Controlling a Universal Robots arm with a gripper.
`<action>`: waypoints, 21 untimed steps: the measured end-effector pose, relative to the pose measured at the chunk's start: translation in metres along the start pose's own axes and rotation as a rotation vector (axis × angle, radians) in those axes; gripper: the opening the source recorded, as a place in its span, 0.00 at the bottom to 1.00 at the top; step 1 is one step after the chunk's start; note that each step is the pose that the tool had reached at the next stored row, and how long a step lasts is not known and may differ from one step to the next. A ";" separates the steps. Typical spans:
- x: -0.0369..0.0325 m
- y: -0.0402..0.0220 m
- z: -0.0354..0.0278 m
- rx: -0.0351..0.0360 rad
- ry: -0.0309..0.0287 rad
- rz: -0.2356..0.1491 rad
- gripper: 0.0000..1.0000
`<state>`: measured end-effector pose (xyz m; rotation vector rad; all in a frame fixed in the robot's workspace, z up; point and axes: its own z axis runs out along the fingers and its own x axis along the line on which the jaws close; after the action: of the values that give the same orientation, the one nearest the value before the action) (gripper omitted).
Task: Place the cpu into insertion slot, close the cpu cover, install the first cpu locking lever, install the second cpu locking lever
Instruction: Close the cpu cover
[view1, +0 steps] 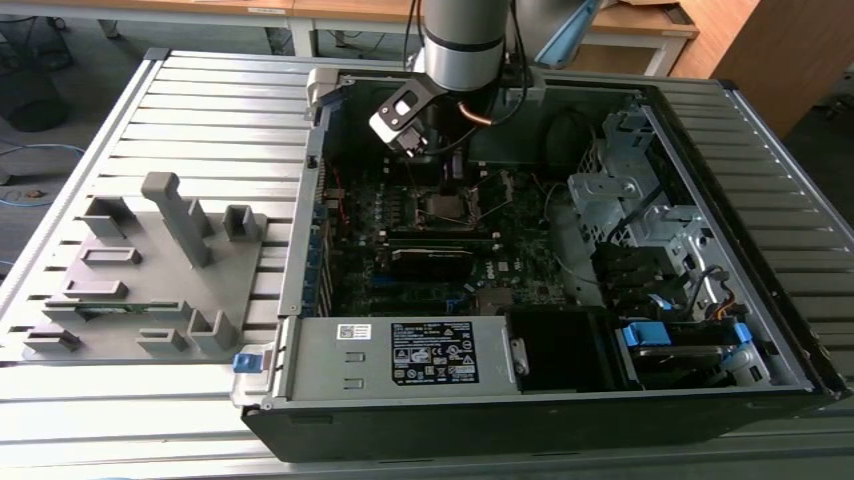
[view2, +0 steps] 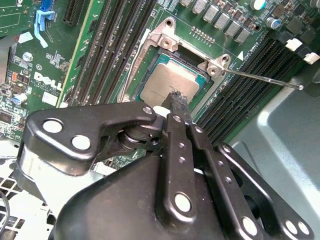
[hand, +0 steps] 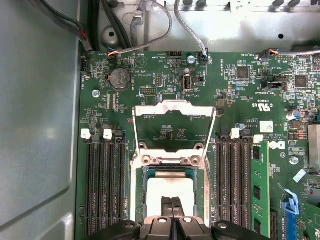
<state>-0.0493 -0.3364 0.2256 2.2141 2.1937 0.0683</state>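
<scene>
One arm (view1: 461, 40) reached down into an open computer case (view1: 747, 130) in the exterior view. The case lay on a slatted table (view1: 200, 100). The gripper (view1: 434, 165) hung low over the green board (view1: 400, 280), just above the small square socket (view1: 447, 207). On the exterior view's left, a grey plastic rack (view1: 147, 270) stood on the table, well apart from the case.

In the second wrist view, the gripper (view2: 177, 97) had its two thin fingers pressed together, with nothing between them. Their tip stood at the edge of the chip (view2: 162, 82). The chip lay flat inside the socket (view2: 175, 59), grey-brown top up. A thin metal lever (view2: 260, 78) stuck out from the socket's corner, unlatched, over the long black memory slots (view2: 240, 90).

In the first wrist view, the gripper (hand: 172, 201) again showed narrow, shut fingers over the chip (hand: 167, 187), which sat within the socket (hand: 170, 173). Whether the tips touched the chip I could not tell. The cover (hand: 172, 106) was swung open on its hinge, away from the socket, and the board (hand: 230, 95) showed through its square window. Black memory slots (hand: 105, 185) ran on both sides of the socket, and a round coin battery (hand: 120, 77) sat on the board beyond the cover.
</scene>
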 end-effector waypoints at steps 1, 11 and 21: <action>0.0000 0.0000 -0.0010 0.0000 -0.0001 0.000 0.11; 0.0001 0.0002 -0.0042 0.0000 0.0001 0.000 0.11; 0.0000 0.0003 -0.0061 0.0003 -0.0004 0.000 0.11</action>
<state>-0.0493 -0.3364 0.2317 2.2140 2.1936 0.0676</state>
